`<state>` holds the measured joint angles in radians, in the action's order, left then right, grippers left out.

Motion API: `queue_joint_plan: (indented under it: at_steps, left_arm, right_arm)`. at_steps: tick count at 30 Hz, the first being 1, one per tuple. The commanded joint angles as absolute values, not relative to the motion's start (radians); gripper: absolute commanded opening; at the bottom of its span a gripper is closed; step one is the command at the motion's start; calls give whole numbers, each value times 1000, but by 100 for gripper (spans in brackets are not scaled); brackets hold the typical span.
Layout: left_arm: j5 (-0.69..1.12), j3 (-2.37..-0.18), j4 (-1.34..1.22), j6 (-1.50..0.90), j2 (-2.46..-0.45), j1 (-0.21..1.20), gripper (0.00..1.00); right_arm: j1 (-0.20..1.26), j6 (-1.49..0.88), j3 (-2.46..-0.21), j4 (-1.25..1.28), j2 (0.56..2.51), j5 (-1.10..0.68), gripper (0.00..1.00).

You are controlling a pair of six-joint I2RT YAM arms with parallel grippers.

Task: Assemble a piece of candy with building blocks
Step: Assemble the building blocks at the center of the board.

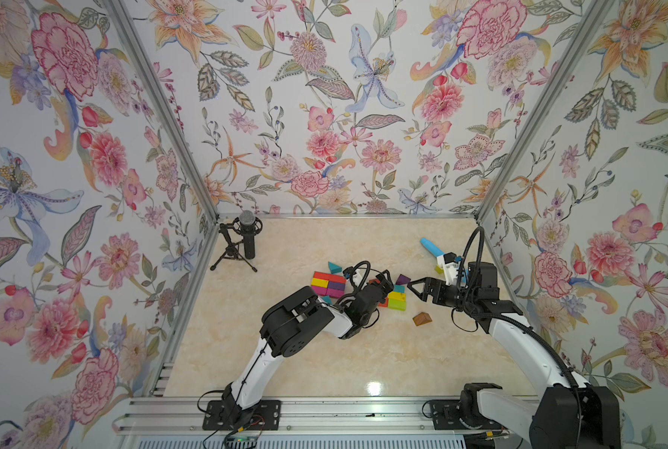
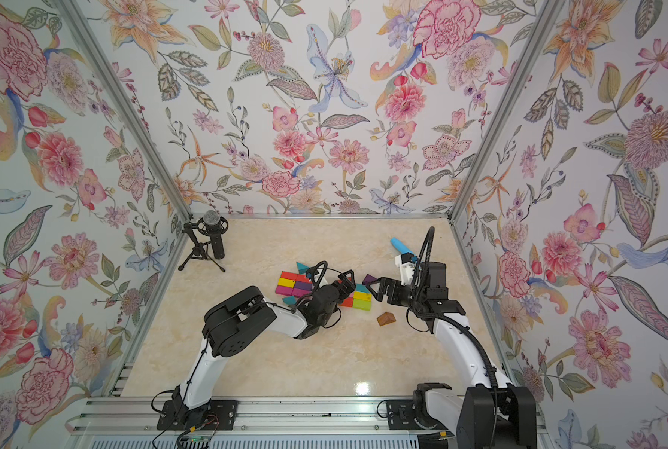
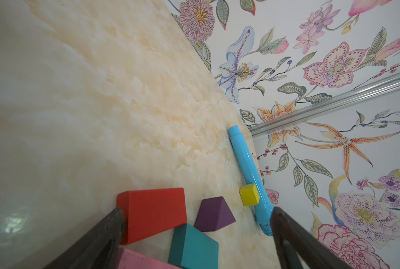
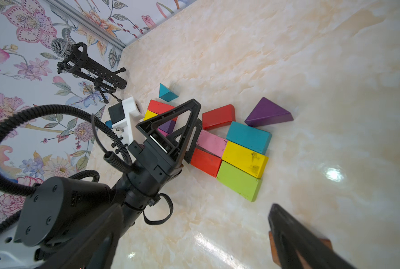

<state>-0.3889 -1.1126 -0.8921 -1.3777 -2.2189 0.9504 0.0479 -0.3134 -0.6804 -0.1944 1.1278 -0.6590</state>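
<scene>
While the left claw (image 4: 196, 114) and right claw (image 1: 412, 287) hang open and empty, blocks (image 4: 245, 158) cluster central on the tabletop (image 1: 305, 357). The left, low among them, could knock laid rows askew or clip the right.

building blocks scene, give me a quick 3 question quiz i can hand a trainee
1. True or false: the left gripper and the right gripper each hold a block.
2. What colour is the small cube beside the light-blue tube? A yellow, B pink, C green.
3. Fill in: the lone wedge lying apart from the block cluster is ___.
Key: 1 false, both are open and empty; 2 A; 3 brown.
</scene>
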Motion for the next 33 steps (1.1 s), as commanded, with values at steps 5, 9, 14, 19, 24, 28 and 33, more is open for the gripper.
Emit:
queue_joint_plan:
  at_steps: [5, 9, 14, 19, 24, 28, 33]
  left_arm:
    - [-374, -1108, -850, -1382, -2214, 956, 99]
    - [-328, -1164, -733, -1290, -2179, 939, 99]
    - [-170, -1246, -578, -1167, -2147, 866, 99]
    - [-100, -1358, -342, -1002, -2115, 803, 99]
    - [26, -1631, -63, -815, -2212, 754, 97]
    - [62, -1943, 188, -687, -2355, 747, 90]
    - [33, -2171, 364, -628, -2481, 747, 82]
  right_arm:
    - [37, -294, -667, -178, 1138, -676, 100]
    - [32, -296, -663, -177, 1133, -675, 100]
    - [25, -292, -658, -178, 1121, -657, 100]
    - [22, -290, -649, -185, 1107, -638, 100]
    - [22, -286, -643, -194, 1106, -625, 100]
    - [22, -288, -643, -201, 1097, -605, 100]
    - [22, -297, -634, -208, 1081, -583, 100]
